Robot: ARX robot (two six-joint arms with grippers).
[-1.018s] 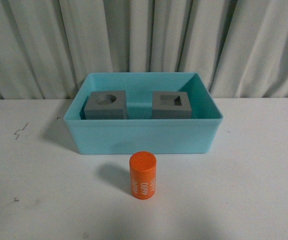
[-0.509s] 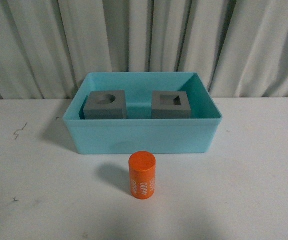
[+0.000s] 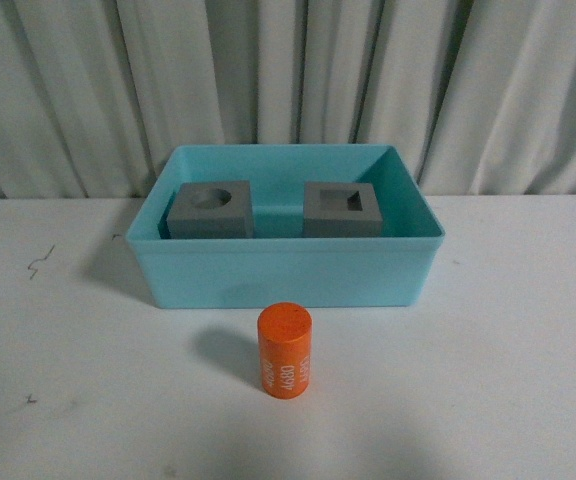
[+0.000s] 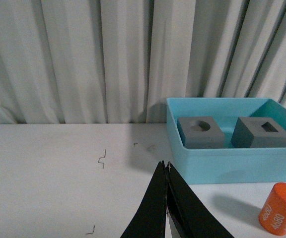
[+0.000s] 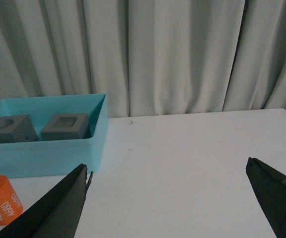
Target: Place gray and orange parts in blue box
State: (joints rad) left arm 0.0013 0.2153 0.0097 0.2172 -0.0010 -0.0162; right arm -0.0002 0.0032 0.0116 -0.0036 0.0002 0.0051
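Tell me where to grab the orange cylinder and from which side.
Probably best: pinch the orange cylinder across its curved wall near mid-height, coming down from above. It stands upright on its flat end, and the blue box sits close behind it.

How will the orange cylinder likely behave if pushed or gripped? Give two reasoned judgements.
The orange cylinder stands upright on the table, taller than wide, so a high push would probably tip it, and then it could roll. Its wall looks smooth, rigid and curved, so jaws might slip unless centred.

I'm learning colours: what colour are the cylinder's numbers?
White, on the orange cylinder; clearest in the front view.
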